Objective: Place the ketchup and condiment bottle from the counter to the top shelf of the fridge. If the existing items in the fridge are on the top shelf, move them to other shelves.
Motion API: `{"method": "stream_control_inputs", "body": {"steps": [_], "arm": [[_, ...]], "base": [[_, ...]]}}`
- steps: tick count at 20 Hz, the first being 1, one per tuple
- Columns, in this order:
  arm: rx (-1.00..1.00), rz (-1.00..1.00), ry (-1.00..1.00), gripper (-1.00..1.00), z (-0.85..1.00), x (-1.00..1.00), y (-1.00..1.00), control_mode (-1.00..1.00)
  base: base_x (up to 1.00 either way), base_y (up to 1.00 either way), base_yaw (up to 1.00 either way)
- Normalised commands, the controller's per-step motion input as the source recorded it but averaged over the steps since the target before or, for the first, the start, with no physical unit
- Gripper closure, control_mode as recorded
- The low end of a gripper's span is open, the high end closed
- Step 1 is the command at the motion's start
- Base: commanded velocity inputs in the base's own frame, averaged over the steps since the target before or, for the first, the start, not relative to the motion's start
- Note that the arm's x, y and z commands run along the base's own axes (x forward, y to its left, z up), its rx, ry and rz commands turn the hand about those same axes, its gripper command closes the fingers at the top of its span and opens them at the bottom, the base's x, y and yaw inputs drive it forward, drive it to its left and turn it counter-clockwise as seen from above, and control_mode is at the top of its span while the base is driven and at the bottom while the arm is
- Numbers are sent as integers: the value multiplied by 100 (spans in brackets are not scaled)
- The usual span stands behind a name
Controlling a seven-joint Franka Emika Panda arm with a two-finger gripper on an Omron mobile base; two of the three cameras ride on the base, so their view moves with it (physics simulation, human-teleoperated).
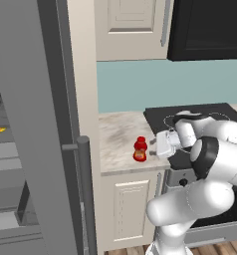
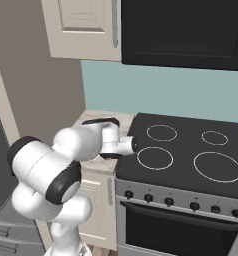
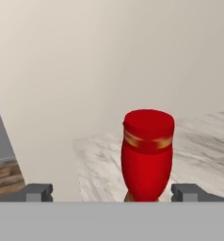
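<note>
The tall all-grey fridge (image 1: 36, 124) stands with its door swung wide beside the pale beige marbled stone counter (image 1: 118, 137). On that counter, near its front edge, the squat bright-red plastic ketchup bottle (image 1: 140, 150) stands upright. The two-finger gripper (image 3: 112, 192) sits level with it, jaws spread wide and empty, the bottle off-centre toward one dark fingertip (image 3: 187, 191). Closing now would likely close on empty air, short of the bottle.

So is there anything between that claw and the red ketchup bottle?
No. In the hand view the ketchup stands on the counter, ahead of the open gripper, with only bare marbled stone between them.
</note>
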Motion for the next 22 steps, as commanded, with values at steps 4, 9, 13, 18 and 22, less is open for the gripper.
{"method": "stream_control_inputs", "body": {"steps": [4,9,13,18,22], "arm": [[0,0,1,-100,-7,8,14,-100],[0,0,4,-100,-8,23,11,-100],[0,0,3,-100,-6,39,1,-100],[0,0,1,-100,-5,39,0,-100],[0,0,0,-100,-5,23,0,-100]], "base": [[0,0,0],[0,0,0],[0,0,0],[0,0,0],[0,0,0]]}}
